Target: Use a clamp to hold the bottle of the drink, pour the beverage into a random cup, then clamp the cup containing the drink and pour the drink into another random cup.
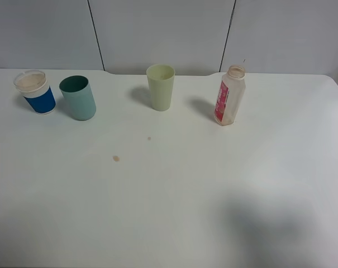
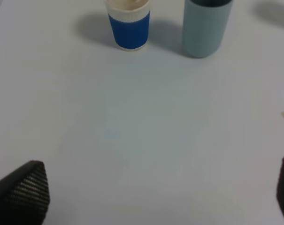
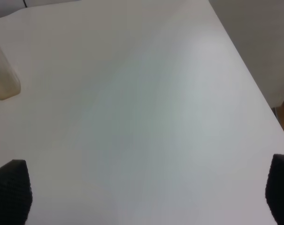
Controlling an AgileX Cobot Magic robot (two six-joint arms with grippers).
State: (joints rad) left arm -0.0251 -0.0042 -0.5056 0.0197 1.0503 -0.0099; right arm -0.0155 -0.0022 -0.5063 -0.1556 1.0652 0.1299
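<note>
While both end effectors hang released over counter (image 1: 174, 184), bottle (image 1: 229, 96) stands upright, long axis vertical, ahead of right end effector (image 3: 146, 197); right arm nearer; left end effector (image 2: 160, 197) faces cups.

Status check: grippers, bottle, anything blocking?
Both grippers open, empty. Bottle upright, uncapped, untouched, right of pale green cup. Path to it clear.

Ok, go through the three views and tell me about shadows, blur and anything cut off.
Exterior high: sharp and evenly lit; the bottle and pale green cup cast soft shadows to their left, and a broad dim shadow lies on the table at lower right. Left wrist: soft focus; blue-sleeved cup and teal cup cropped at their rims. Right wrist: hazy, bottle barely in frame.
</note>
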